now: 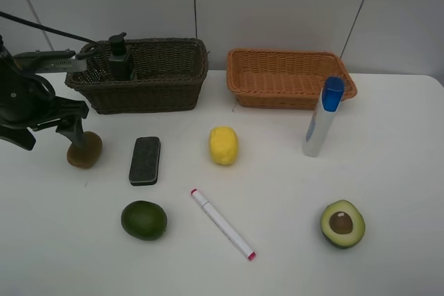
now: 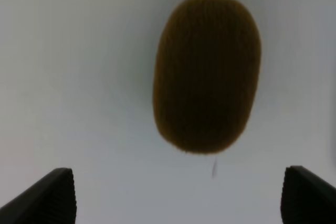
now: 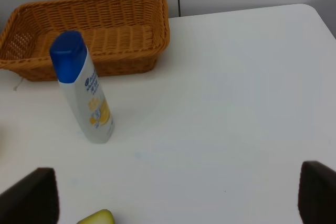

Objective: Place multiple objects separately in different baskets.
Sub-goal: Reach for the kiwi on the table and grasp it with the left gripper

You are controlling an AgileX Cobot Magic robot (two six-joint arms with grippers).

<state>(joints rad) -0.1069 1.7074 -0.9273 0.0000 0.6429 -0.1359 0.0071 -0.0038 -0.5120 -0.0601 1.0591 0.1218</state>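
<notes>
A brown kiwi point(image 1: 84, 150) lies at the table's left, and my left gripper point(image 1: 75, 132) hovers just over it, open. In the left wrist view the kiwi point(image 2: 207, 74) sits ahead of the spread fingertips point(image 2: 52, 198), untouched. A dark green pump bottle point(image 1: 120, 59) stands in the dark brown basket point(image 1: 166, 81). The orange-tan basket point(image 1: 288, 77) holds nothing I can see. On the table are the black eraser point(image 1: 145, 161), lemon point(image 1: 223, 145), whole avocado point(image 1: 143, 220), marker point(image 1: 223, 224), halved avocado point(image 1: 343, 224) and upright blue-capped tube point(image 1: 322, 117). My right gripper point(image 3: 176, 200) is open and empty, short of the tube point(image 3: 84, 93).
A white wall rises right behind both baskets. The left arm's black body and cable fill the far left edge. The table's right edge and rounded corner show beyond the orange-tan basket point(image 3: 89, 30). A pale yellow-green rim point(image 3: 97, 217) peeks in near the right fingers.
</notes>
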